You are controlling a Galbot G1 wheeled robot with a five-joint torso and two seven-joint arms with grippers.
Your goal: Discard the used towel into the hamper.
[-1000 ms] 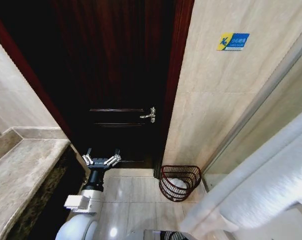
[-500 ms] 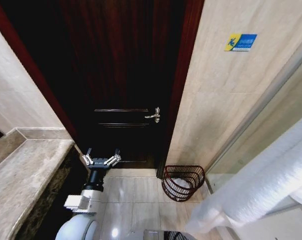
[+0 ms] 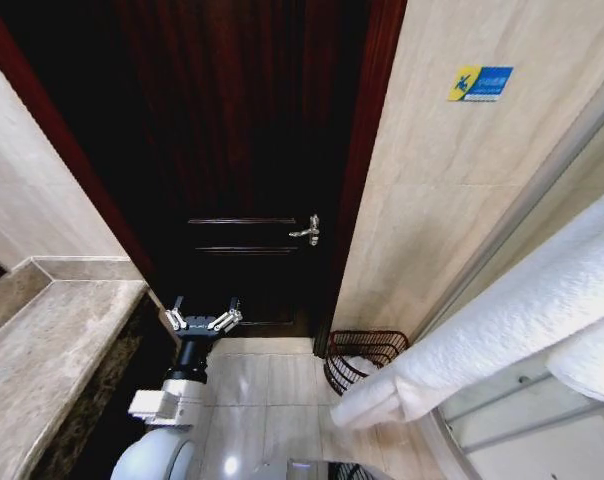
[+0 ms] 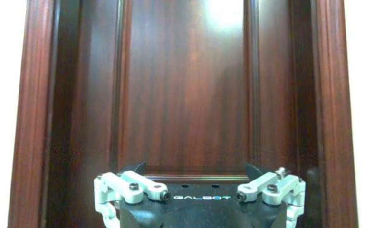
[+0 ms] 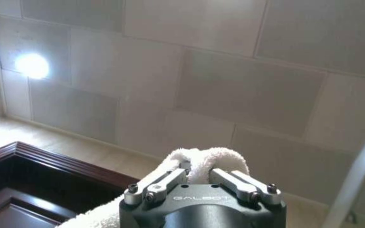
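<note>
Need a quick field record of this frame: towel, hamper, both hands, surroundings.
towel: white towel, hanging across the right side of the head view, its lower end in front of the hamper's rim
hamper: dark red-brown wire hamper on the floor by the door frame, something white inside
right hand: right hand shut on the towel's end
left hand: left hand open, empty, raised toward the door
surroundings: stone counter at left, blue and yellow sign on the tiled wall

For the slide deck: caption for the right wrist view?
Right gripper shut on white towel, raised toward the tiled ceiling.
</note>
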